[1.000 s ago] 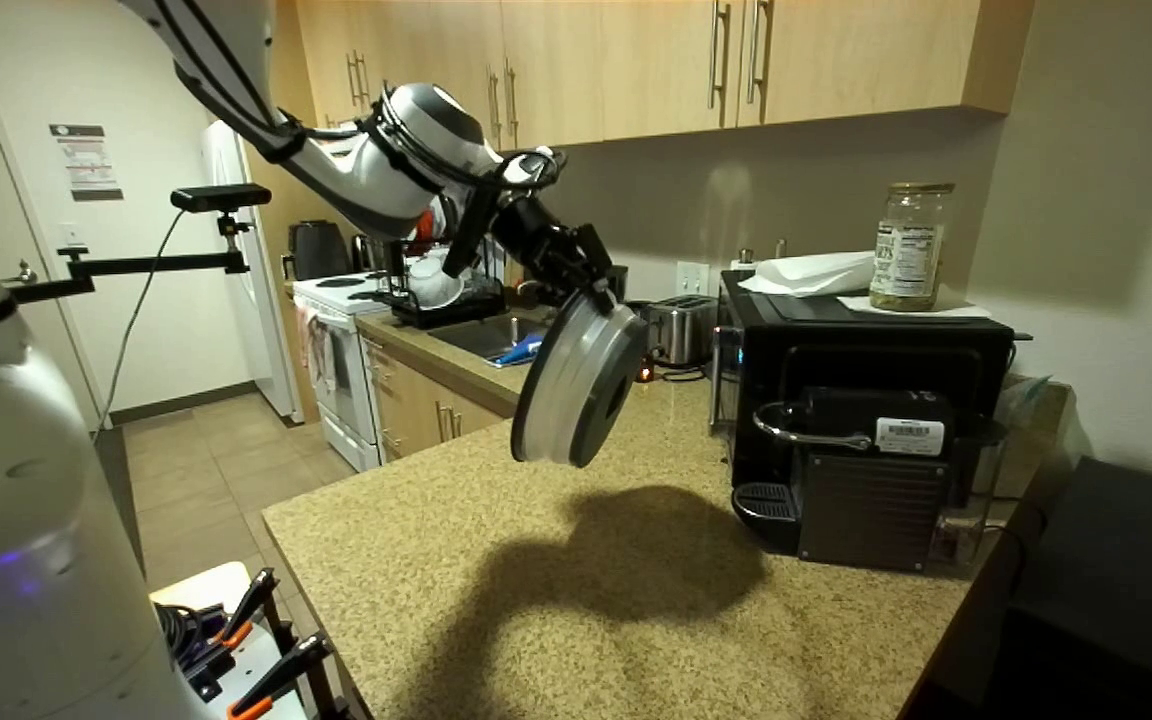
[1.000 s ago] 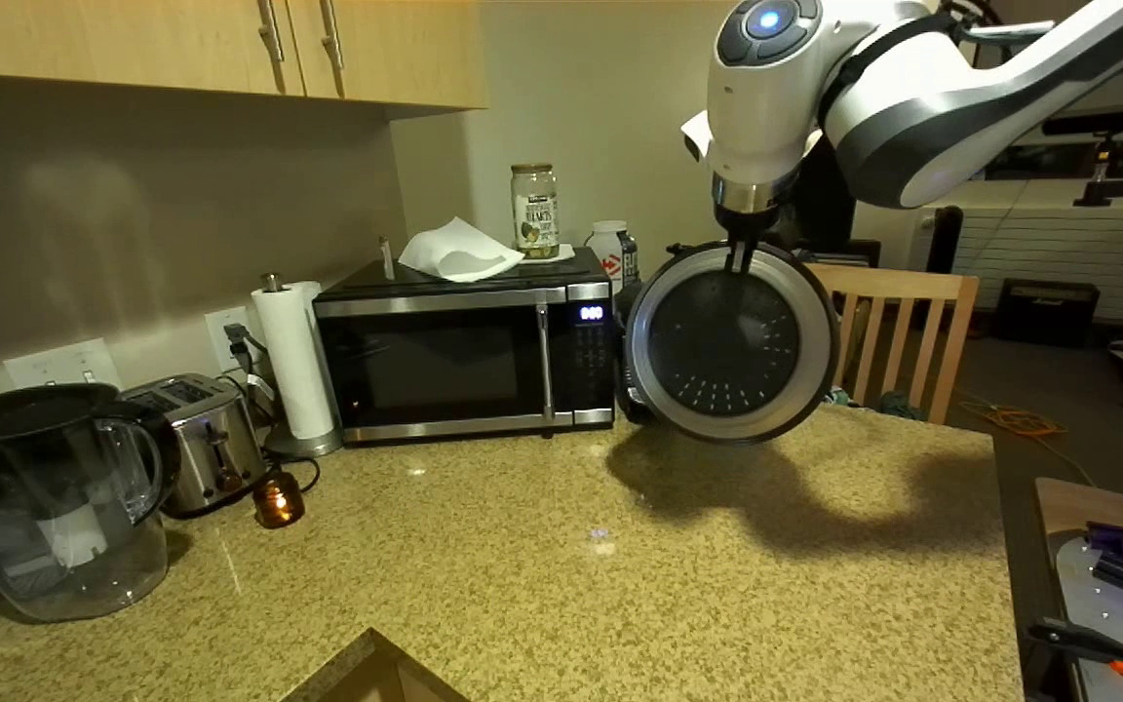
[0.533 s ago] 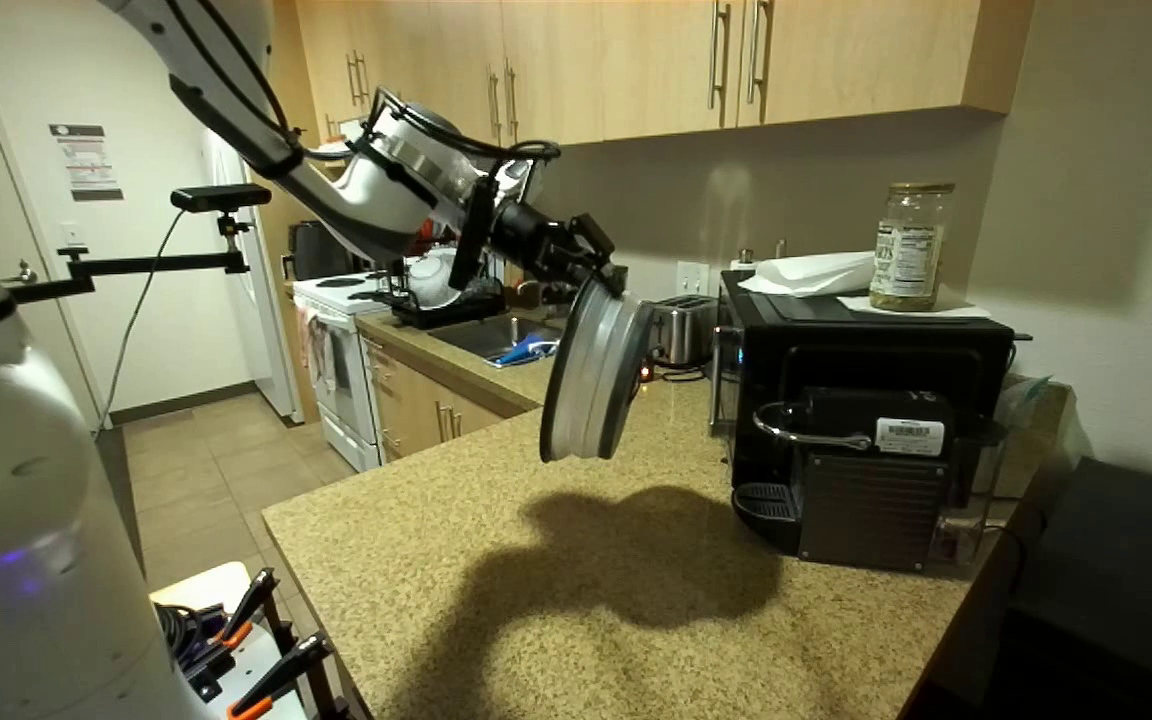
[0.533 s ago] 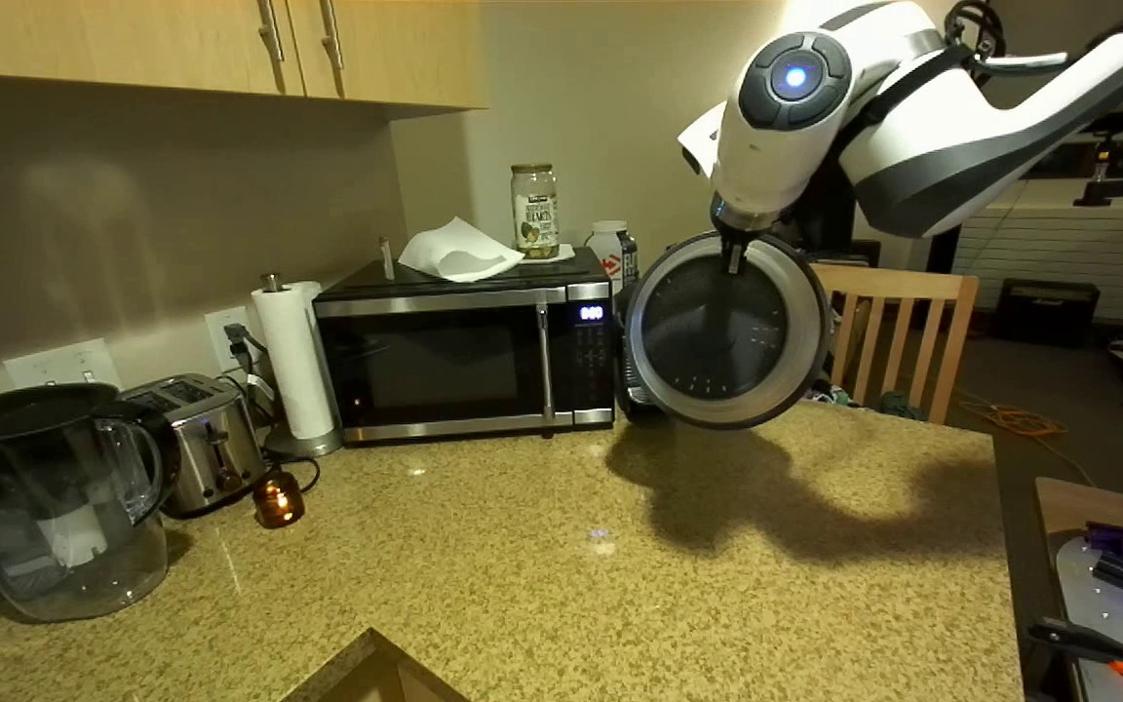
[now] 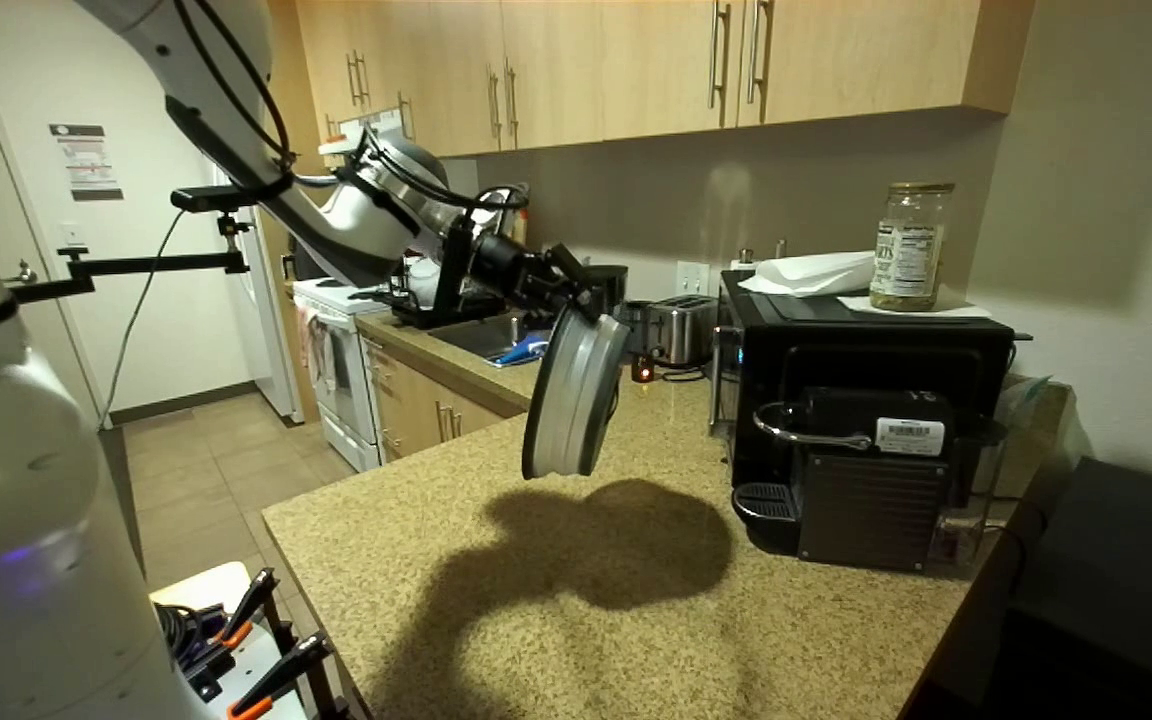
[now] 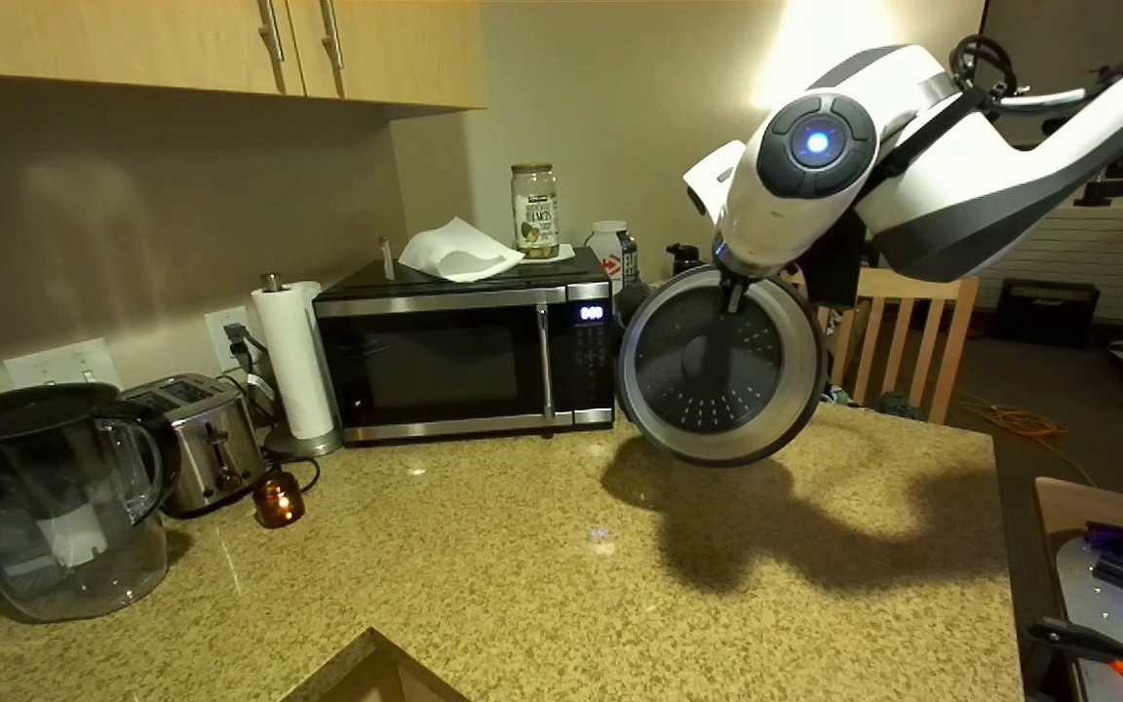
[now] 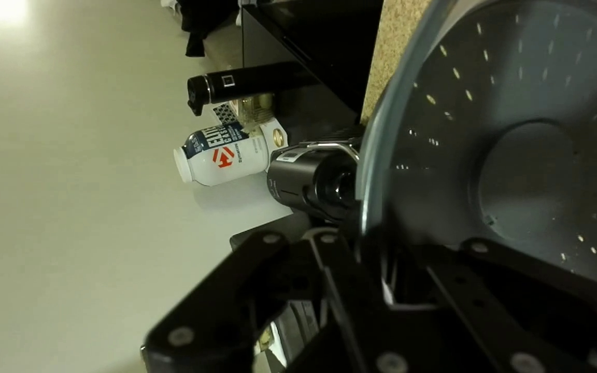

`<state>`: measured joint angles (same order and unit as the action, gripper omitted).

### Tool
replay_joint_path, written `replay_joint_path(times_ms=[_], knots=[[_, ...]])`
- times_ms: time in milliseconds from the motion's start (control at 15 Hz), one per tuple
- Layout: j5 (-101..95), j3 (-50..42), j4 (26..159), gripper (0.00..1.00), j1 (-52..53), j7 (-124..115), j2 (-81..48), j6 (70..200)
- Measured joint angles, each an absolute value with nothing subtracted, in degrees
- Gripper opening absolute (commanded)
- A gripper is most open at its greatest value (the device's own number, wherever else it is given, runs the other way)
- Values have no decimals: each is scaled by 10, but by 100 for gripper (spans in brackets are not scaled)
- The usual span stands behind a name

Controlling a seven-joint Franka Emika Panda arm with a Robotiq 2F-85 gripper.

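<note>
Colander [image 6: 708, 375], one: round, grey, pierced at the base, ribbed along a paler side. Hangs on edge directly below the gripper [image 6: 733, 292], slightly tilted, with mouth turned away from the coffee machine [image 5: 871, 510]. Caught at the top of the rim. In the wrist view, lies mostly to the right of the jaws.

Gripper: closed as far as the thin rim allows, with one jaw inside the colander and one outside. Carries the colander in the air, apart from the worktop [image 6: 484, 575].

Worktop: speckled, tan, glossy. Takes a dark shadow [image 5: 636, 545] under the colander. Bears, in an exterior view: a microwave [image 6: 435, 361], black and steel, with a jar [image 6: 535, 210] and loose paper [image 6: 459, 252] on top; a paper roll [image 6: 293, 361] just beside; a toaster [image 6: 196, 450] next along; a glowing amber cup [image 6: 279, 499] near the toaster; a clear pitcher [image 6: 35, 517], dark on top. Bears also the coffee machine, just beside the microwave.

Room: kitchen, with pale wood cupboards [image 5: 556, 70] above. Includes, farther along, a sink [image 5: 466, 338] and a white stove [image 5: 348, 365]. Past the worktop's edge, a wooden chair [image 6: 922, 285]. In the wrist view, a white tub [image 7: 226, 155] near the coffee machine.
</note>
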<state>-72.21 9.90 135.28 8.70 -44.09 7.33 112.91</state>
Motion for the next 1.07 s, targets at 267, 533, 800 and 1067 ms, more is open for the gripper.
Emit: replay_joint_path(times_ms=[267, 533, 800, 1067], knots=[[-723, 101, 1354, 4, 95, -503, 49, 1129], [-729, 105, 1354, 4, 101, -554, 28, 1129], [-749, 109, 1354, 4, 103, -582, 13, 1129], [-795, 109, 1354, 4, 104, -604, -1, 1128]])
